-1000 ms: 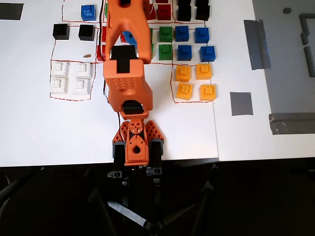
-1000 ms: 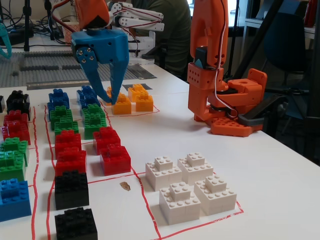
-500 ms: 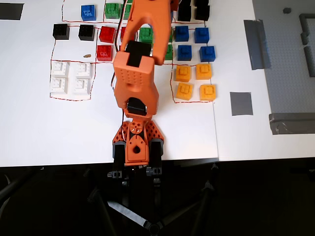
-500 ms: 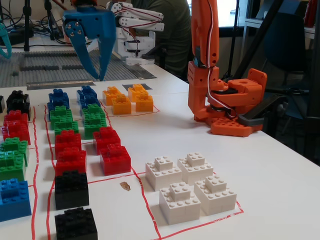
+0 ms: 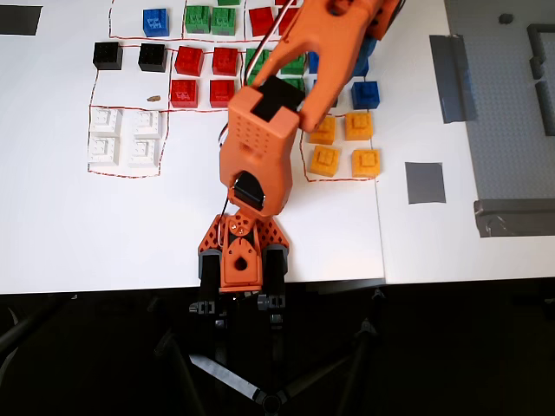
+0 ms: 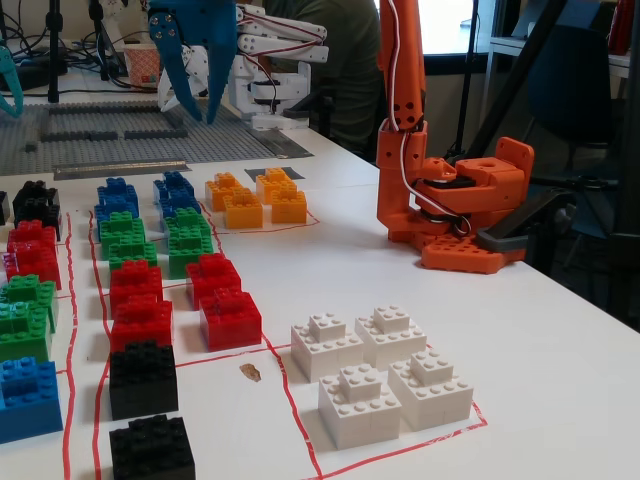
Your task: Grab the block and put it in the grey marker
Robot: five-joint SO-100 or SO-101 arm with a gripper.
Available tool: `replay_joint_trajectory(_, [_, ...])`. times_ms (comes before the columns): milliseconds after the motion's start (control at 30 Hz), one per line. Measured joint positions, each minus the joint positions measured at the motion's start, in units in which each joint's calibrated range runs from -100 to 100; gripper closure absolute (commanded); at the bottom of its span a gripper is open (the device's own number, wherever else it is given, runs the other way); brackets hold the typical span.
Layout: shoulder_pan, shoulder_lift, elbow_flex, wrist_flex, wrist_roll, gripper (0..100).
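Several blue bricks (image 6: 175,192) stand in the far rows of the fixed view; any of them could be the block. In the overhead view one blue brick (image 5: 365,94) shows beside the arm, and a lone one (image 5: 154,21) sits at the top left. The blue gripper (image 6: 190,110) hangs high above and beyond these rows, nearly closed, with nothing between its fingers (image 6: 214,85). In the overhead view the orange arm (image 5: 260,139) leans to the upper right and hides the gripper. The grey marker (image 5: 425,182) lies right of the yellow bricks, and shows as a dark patch (image 6: 270,173) behind them.
Yellow bricks (image 5: 345,143), green bricks (image 6: 185,240), red bricks (image 6: 225,315), black bricks (image 6: 145,380) and white bricks (image 6: 385,380) sit in red-lined fields. Long grey tape strips (image 5: 453,78) and a grey baseplate (image 5: 512,113) lie at the right. The arm's base (image 6: 460,215) stands on the table edge.
The arm swung right in the overhead view. The gripper rose from just above the yellow bricks and moved farther back, nearly closed and empty.
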State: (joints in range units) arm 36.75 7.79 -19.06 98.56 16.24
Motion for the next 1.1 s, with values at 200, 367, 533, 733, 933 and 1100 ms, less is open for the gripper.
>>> replay_joint_trajectory(200, [4.5,2.2,-2.6,0.4,2.5,83])
replay_joint_trajectory(367, [5.9,8.2,-2.6,0.0,3.2,81])
replay_joint_trajectory(533, [6.5,10.7,-9.7,-0.1,3.7,76])
replay_joint_trajectory(733, [6.5,14.6,-12.4,0.2,3.7,75])
replay_joint_trajectory(933, [6.5,18.3,-14.1,0.4,3.7,73])
replay_joint_trajectory(1100, [6.4,21.2,-15.9,-0.5,3.7,73])
